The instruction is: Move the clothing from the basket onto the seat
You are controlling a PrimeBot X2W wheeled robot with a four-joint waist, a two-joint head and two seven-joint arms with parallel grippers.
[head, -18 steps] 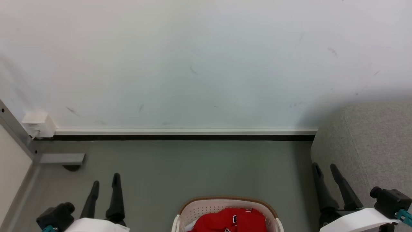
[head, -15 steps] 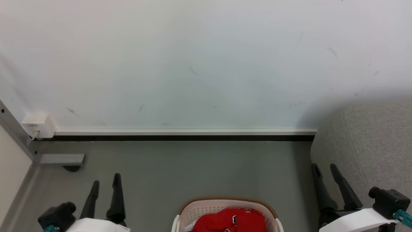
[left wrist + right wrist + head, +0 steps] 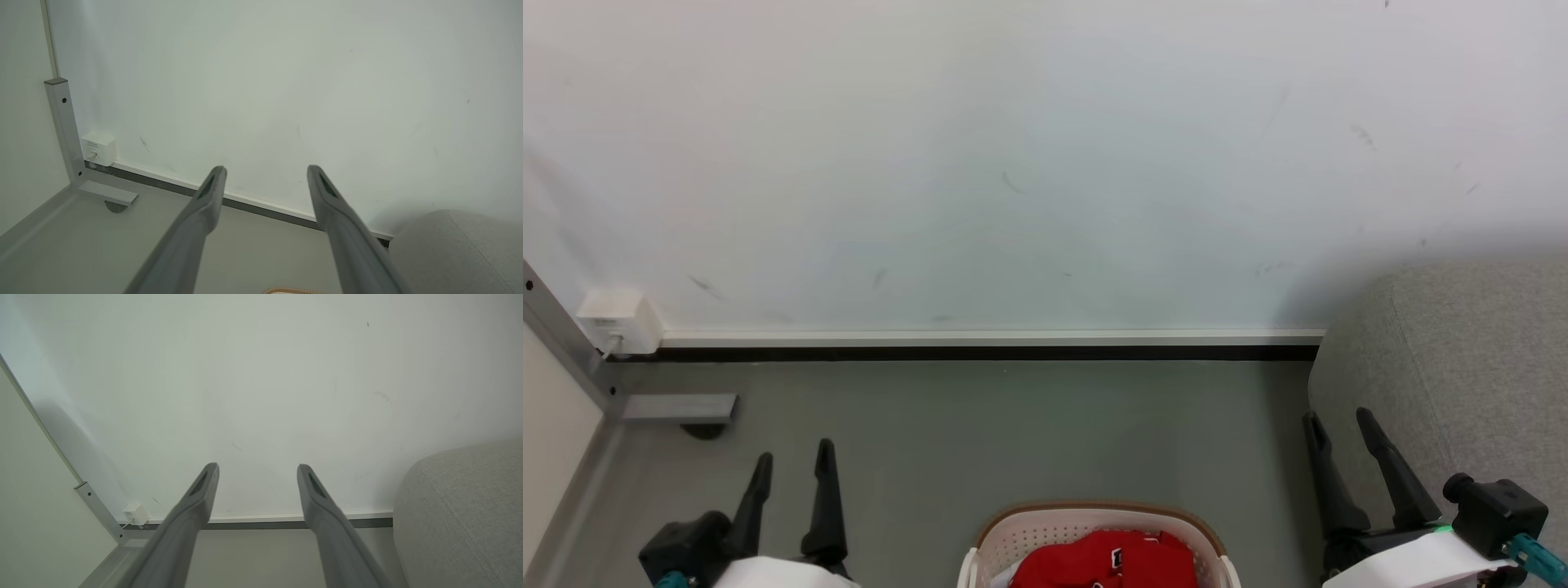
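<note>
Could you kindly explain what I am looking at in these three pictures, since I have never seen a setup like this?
This is a wheeled robot with two arms, each ending in a gripper with two long dark fingers. The wide picture comes from a camera on its head, looking down at a grey floor and a white wall. The left gripper is at lower left, the right gripper at lower right. The other two pictures come from cameras on the wrists, looking along each gripper's fingers. Between the arms stands a cream basket holding red clothing. At right is a grey seat. Both jaws stand open, holding nothing.
</note>
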